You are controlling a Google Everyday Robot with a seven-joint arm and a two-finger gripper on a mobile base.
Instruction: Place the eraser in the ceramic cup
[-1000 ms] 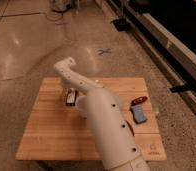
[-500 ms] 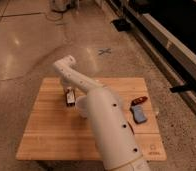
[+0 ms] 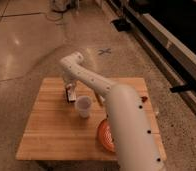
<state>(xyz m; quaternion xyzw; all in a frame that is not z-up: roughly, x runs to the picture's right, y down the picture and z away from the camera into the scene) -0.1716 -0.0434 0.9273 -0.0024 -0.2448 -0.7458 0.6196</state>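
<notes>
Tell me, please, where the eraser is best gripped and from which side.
Probably across its two long sides near the middle, coming from above: the eraser is a narrow dark block, and the gripper hangs right over it. The ceramic cup stands close beside it, so a side approach looks cramped.

Your desk colours: pale honey wood [image 3: 46, 135], white, near-black and orange-red.
The white robot arm [image 3: 126, 120] carries a scatter of small dark dots. Its gripper [image 3: 70, 92] is toward the desk's far left corner, at the small near-black eraser block [image 3: 71, 97] with a white patch. The small tapered ceramic cup [image 3: 83, 106] is plain white, and the wide bowl [image 3: 103, 135] by the near edge is orange-red.
</notes>
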